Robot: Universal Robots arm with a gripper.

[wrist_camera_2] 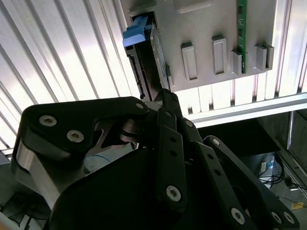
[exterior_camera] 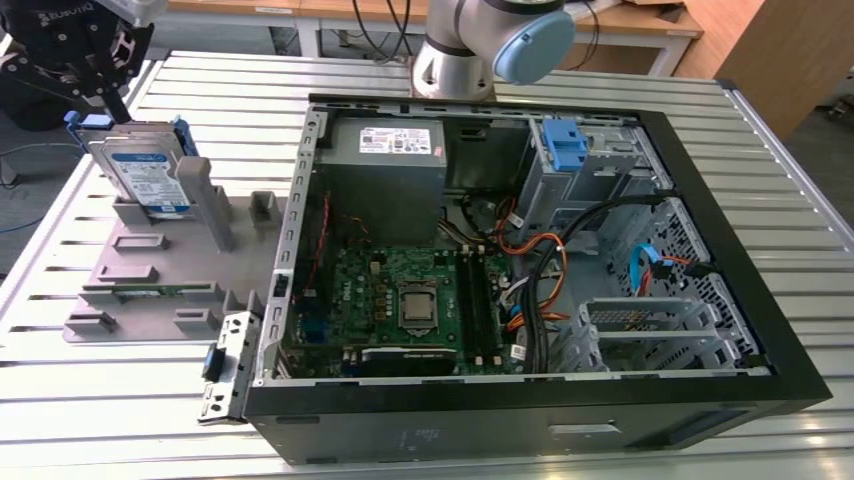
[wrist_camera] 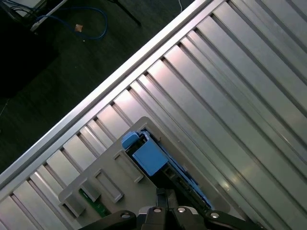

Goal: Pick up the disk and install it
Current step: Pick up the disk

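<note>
Upper left of the exterior view: the gripper; it is closed. Directly below it we list the disk, standing on edge in the grey fixture, narrow top edge facing the gripper. Right of frame: open computer case, well apart.

Robotics lab or workshop. Slotted aluminium worktop carries an open PC case with its motherboard exposed, and a grey fixture holding a disk. Robot arm stands at the worktop's far edge. Wooden benches behind. Blue cable loose on dark floor.
</note>
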